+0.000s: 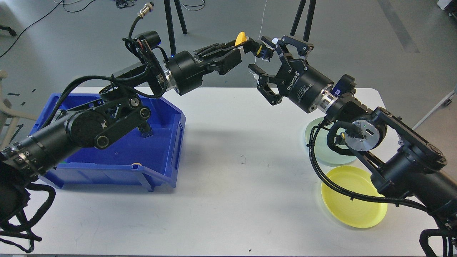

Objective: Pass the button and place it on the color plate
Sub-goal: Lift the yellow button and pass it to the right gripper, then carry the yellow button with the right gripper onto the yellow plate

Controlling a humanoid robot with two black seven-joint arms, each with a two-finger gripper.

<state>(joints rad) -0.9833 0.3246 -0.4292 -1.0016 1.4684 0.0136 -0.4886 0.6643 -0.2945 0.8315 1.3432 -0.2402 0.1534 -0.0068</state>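
The white counter (pixel 228 200) has lots of bare room in the middle — nothing lies between the blue bin (pixel 167 150) on the left and the plates on the right. The bin sits near the counter's far edge. The yellow plate (pixel 351 205) lies close to the front edge, and a pale green plate (pixel 330 155) sits just behind it, partly hidden by the right arm. Both arms reach up high over the far edge and nearly meet there. The left tool (pixel 246 44) is pinched shut on a yellow button (pixel 241 38) — a small thing with a round cap and a long dark body, seen tilted. The right tool (pixel 263 57) has its fingers spread wide, just beside the button but not gripping it.
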